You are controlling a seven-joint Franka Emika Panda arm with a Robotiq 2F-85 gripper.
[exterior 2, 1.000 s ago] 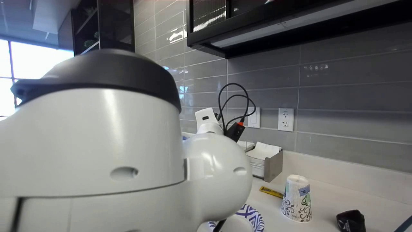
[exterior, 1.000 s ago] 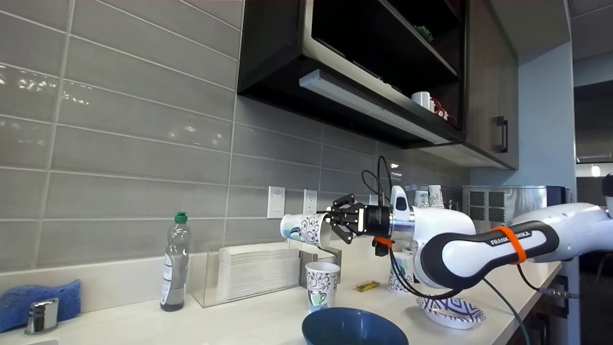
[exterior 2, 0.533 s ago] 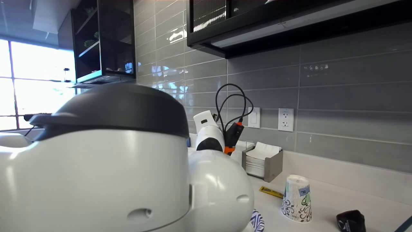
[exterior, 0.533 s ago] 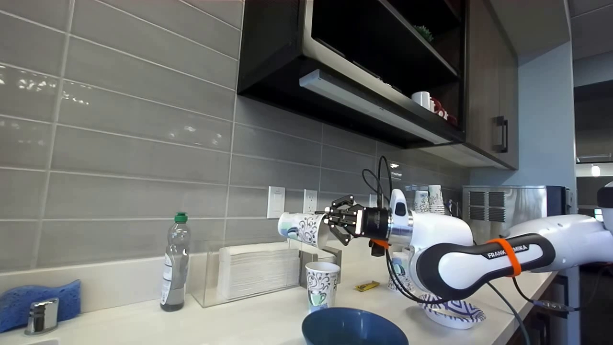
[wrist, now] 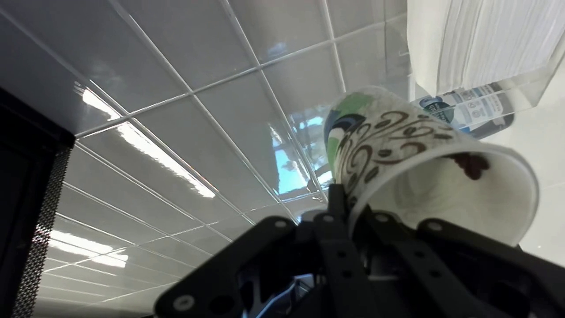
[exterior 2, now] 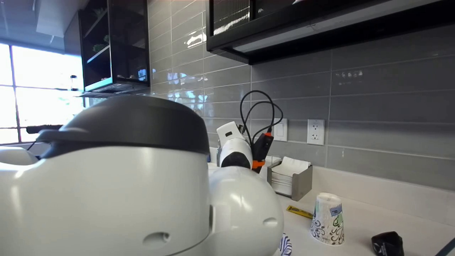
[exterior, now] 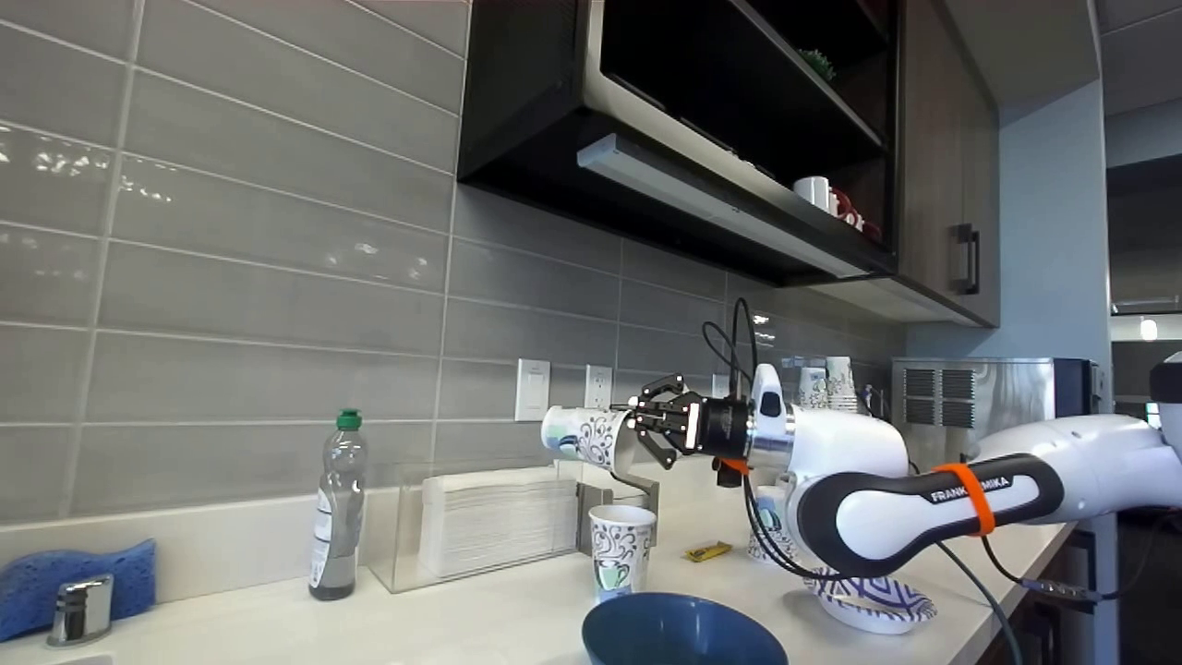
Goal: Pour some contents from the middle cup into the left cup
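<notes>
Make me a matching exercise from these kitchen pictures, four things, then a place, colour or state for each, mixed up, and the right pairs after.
Seen in an exterior view:

1. Pincer
2. Bottle
3. Sponge
4. Bowl

A. Green-capped
B. Dark blue, partly hiding an upright cup
C. Shut on a sideways cup
D. Partly behind a chrome fixture

Pairs: 1-C, 2-A, 3-D, 4-B

1 white arm (exterior: 882, 524); black hand (exterior: 633, 414); orange strap (exterior: 969, 497).

Kitchen: we are seeing grey wall tiles (exterior: 277, 296); white countertop (exterior: 443, 637) bearing blue sponge (exterior: 131, 579), green-capped bottle (exterior: 337, 517), paper towels (exterior: 503, 526) in clear holder (exterior: 409, 517). Above, we are finding dark open-shelved cabinet (exterior: 674, 55), lamp strip (exterior: 720, 210) beneath, white mug (exterior: 812, 192) standing inside.
</notes>
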